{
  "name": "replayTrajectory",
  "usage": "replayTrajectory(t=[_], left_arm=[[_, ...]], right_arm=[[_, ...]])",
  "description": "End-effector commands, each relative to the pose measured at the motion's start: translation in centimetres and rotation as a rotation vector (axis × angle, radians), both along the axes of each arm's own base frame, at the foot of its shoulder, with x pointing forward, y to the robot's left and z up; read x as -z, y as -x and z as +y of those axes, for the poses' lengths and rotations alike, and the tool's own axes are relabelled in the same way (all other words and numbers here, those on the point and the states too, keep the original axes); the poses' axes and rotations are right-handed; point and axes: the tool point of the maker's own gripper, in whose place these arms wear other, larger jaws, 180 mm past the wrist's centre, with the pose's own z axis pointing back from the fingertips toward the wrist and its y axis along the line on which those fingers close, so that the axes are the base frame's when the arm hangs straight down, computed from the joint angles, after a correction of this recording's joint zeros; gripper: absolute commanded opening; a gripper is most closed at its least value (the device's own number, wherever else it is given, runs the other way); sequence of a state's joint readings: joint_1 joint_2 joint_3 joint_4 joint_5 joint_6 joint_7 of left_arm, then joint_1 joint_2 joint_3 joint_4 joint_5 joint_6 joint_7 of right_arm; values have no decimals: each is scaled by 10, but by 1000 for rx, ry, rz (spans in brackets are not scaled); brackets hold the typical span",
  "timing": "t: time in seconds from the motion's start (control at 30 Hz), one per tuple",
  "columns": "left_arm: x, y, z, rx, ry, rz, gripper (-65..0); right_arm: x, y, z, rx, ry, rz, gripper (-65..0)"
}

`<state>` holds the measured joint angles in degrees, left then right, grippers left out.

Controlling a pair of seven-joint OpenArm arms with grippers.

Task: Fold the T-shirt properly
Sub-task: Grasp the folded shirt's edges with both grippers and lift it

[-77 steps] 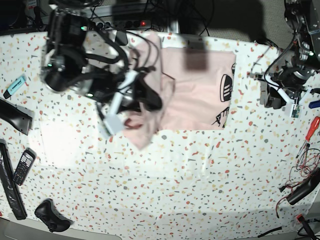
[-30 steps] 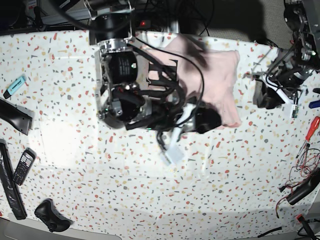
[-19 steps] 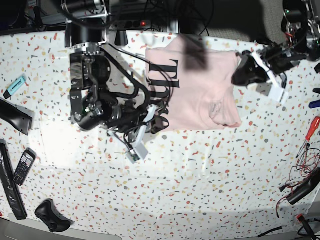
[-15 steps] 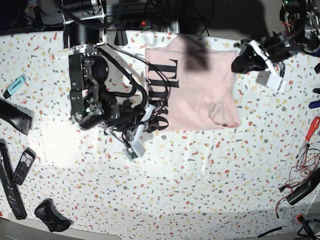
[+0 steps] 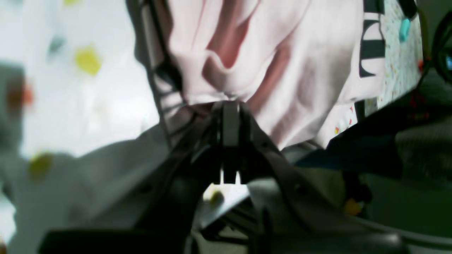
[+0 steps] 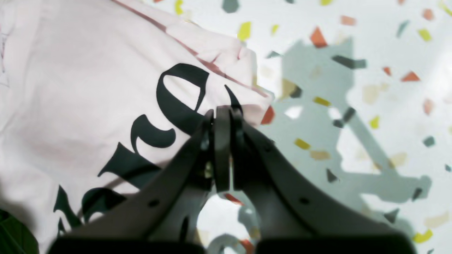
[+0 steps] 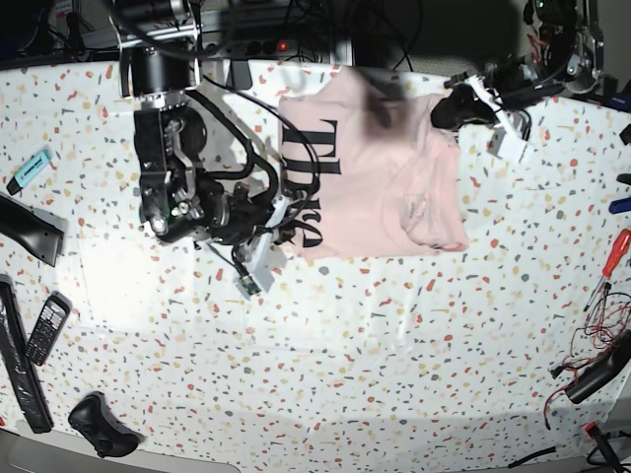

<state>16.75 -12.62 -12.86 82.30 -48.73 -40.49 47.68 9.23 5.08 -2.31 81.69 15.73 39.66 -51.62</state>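
Observation:
The pale pink T-shirt point(image 7: 380, 182) lies folded on the speckled table point(image 7: 345, 374) at the back middle, with black lettering point(image 7: 308, 172) along its left side. My right gripper point(image 7: 288, 222) is at the shirt's lower left corner. In the right wrist view the right gripper point(image 6: 222, 113) is shut on the cloth edge point(image 6: 247, 102) beside the lettering. My left gripper point(image 7: 446, 110) is at the shirt's upper right corner. In the left wrist view the left gripper point(image 5: 229, 104) is shut on bunched pink cloth point(image 5: 300, 70), lifted a little off the table.
A teal marker point(image 7: 30, 168), a black bar point(image 7: 30, 232), a phone point(image 7: 46, 330) and a black controller point(image 7: 99, 426) lie along the left edge. A red screwdriver point(image 7: 616, 251) and cables point(image 7: 592, 365) lie at the right. A power strip point(image 7: 266, 44) is behind.
The left arm has drawn back and to the left, and the right arm has come down. The shirt's left edge has come down with the right gripper. The left gripper has lifted the upper right corner, wrinkling the cloth.

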Motion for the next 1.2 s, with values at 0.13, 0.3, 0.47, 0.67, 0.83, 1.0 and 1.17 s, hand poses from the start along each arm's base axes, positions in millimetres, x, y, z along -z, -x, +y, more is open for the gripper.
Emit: replayTrajectory(t=[0.13, 0.3, 0.47, 0.67, 0.83, 1.0, 1.17], left_arm=[[17, -35, 21, -33, -117, -22, -650], [17, -76, 32, -40, -180, -66, -650], [3, -123, 41, -73, -212, -159, -650], [-11, -159, 24, -30, -200, -206, -650], [-29, -177, -1, 40, -194, -276, -650], [-52, -192, 5, 36, -171, -307, -650], [-81, -192, 24, 35, -126, -332, -650]], right_arm=[[-13, -4, -2, -8, 1, -49, -650], [-21, 12, 0, -18, 14, -87, -650], [-4, 45, -1, -23, 35, -42, -650], [17, 84, 10, -27, -14, 25, -650], [20, 110, 35, -98, -41, 46, -650], [-15, 98, 41, -113, -58, -68, -650], [-55, 71, 23, -46, -64, -213, -650]])
